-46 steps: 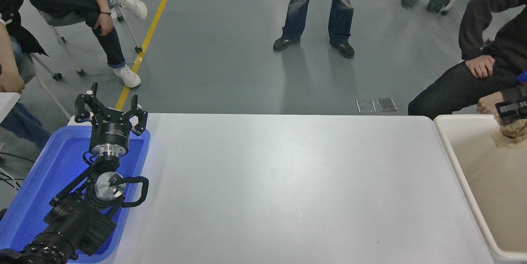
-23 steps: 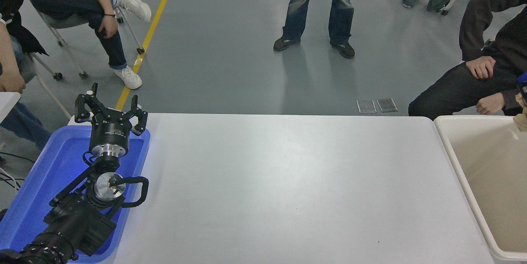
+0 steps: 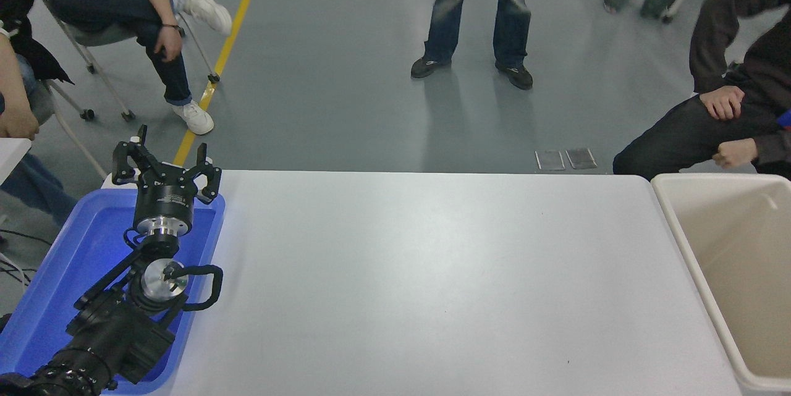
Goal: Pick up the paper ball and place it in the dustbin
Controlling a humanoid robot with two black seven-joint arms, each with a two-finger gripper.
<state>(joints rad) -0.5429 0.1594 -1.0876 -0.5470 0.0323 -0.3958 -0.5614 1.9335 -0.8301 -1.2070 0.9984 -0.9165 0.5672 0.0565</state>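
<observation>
The dustbin (image 3: 673, 223), a cream tub with a thick white rim, stands at the table's right end and runs off the picture's right edge; the part of its inside that shows holds nothing. The paper ball is out of view. My right gripper is out of view too. My left gripper (image 3: 167, 164) is parked at the lower left over a blue tray, its fingers spread open around nothing.
A blue tray (image 3: 68, 260) lies under the left arm at the table's left end. A seated person's hands (image 3: 732, 152) hover just beyond the dustbin's far rim. Other people stand or sit past the table's far edge.
My right gripper, holding the paper ball over the dustbin's far right, moved right and left the picture with the ball. The left arm has not moved.
</observation>
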